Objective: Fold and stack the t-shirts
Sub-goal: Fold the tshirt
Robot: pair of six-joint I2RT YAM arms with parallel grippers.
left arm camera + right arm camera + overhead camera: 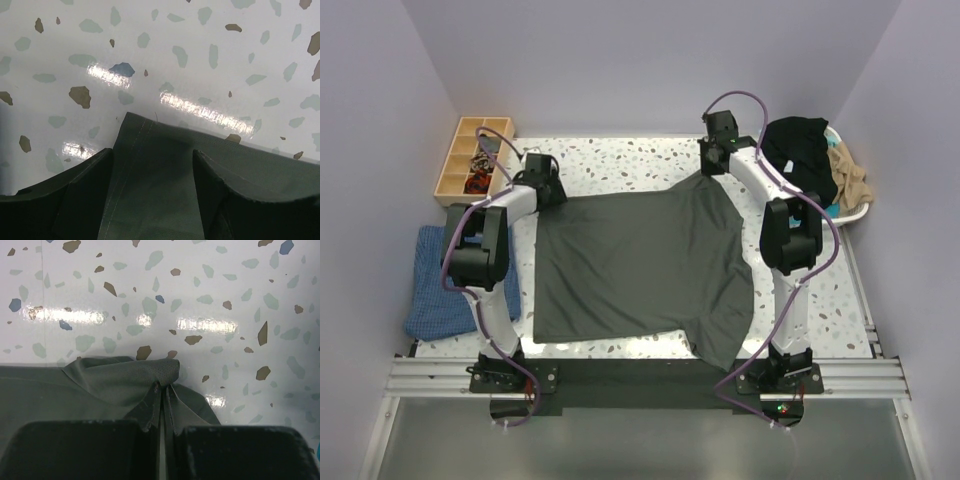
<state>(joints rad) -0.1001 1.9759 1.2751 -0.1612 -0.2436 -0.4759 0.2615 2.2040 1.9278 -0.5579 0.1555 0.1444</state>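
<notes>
Gently now, with the charcoal t-shirt [640,265] flat across the middle of the tabletop [620,160], left fingers [85,195] spread over its corner toward the tabletop's far left and right fingers [80,450] pinching its bunched far-right corner, set that corner down taut and square before releasing.

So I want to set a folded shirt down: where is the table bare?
Bare table runs along the far side, between the wooden tray and the right gripper, beyond the grey t-shirt. A narrower strip lies right of the right arm, nearer than the basket. The middle is covered; the left holds the left arm and blue cloth.
</notes>
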